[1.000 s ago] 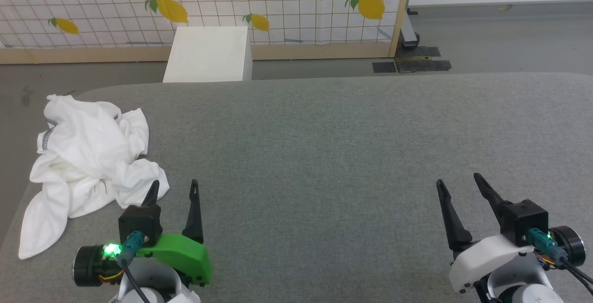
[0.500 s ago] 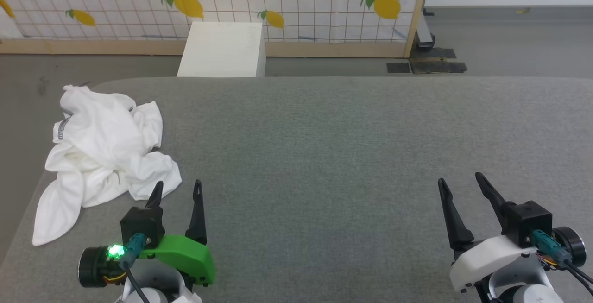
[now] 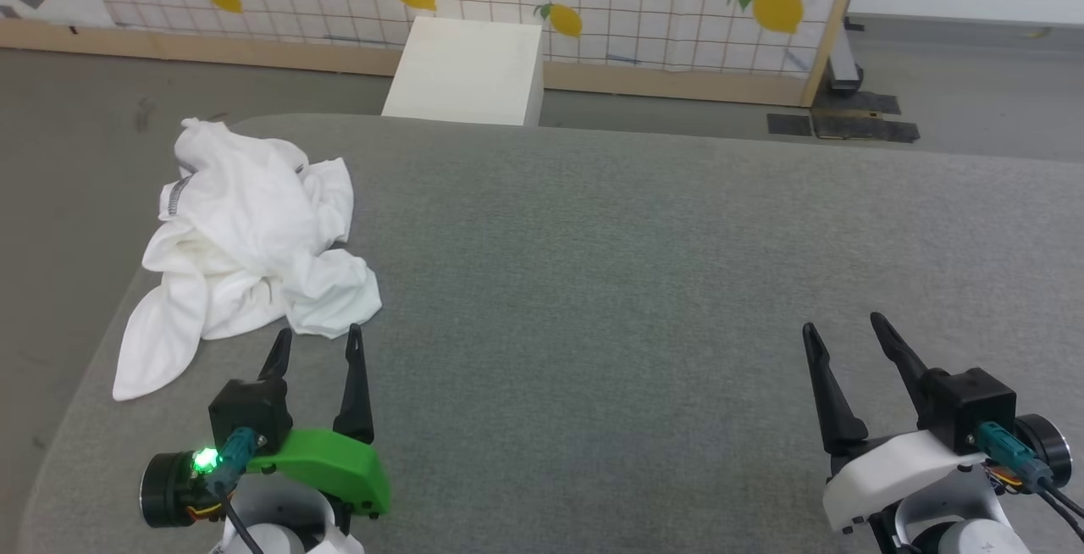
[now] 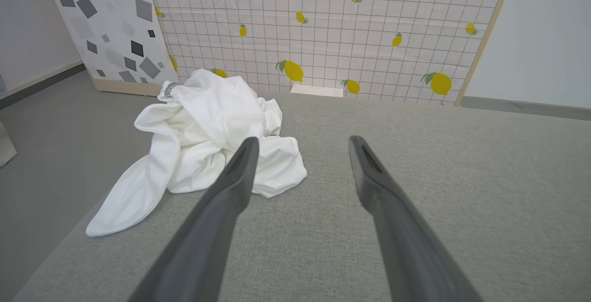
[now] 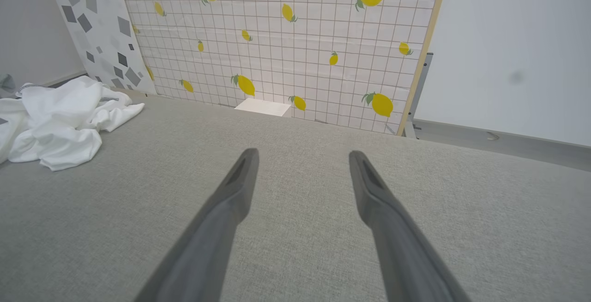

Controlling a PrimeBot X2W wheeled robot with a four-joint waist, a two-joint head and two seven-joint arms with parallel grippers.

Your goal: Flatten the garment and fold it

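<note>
Lying crumpled at the grey table's (image 3: 610,232) left edge is a white shirt (image 3: 246,232). The left tool (image 3: 320,331) and right tool (image 3: 843,322) hang over the table, fingers spread and empty. A white box (image 3: 466,71) stands beyond the table.

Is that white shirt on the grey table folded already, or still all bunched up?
Bunched up. The garment lies in a crumpled heap of overlapping folds, one sleeve trailing toward the table's edge.

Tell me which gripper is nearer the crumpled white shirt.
The left gripper, with the green housing: its fingertips nearly reach the garment. The right gripper, white housing, sits far across the grey pad.
</note>
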